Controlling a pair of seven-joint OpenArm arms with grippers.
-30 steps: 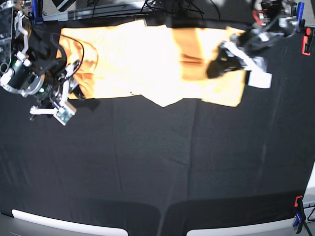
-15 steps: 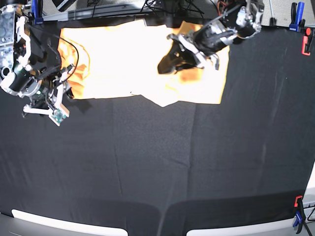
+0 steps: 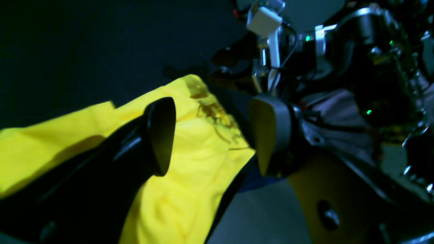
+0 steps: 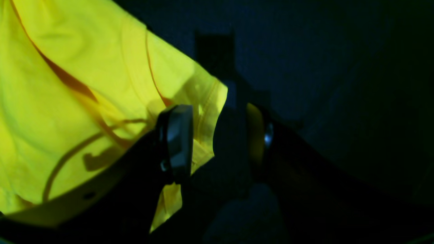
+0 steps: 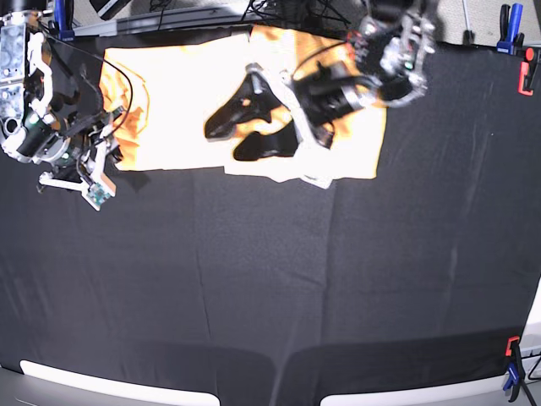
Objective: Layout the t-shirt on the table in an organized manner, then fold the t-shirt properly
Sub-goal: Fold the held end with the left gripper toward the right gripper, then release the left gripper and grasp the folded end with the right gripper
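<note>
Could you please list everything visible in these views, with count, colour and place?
pale orange cotton t-shirt: one, peach, spread along the far edge of the table.
matte black cloth table: one, black, fills the view.
red clamps: two, right edge, far and near.
blue clamps: three seen, far edge and near right corner.
left claw: one, black, open over the shirt's middle.
right claw: one, black, jaws apart at the shirt's left end.

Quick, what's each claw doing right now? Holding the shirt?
Left gripper: open above the t-shirt, holding nothing.
Right gripper: open at the shirt's edge, holding nothing.
</note>
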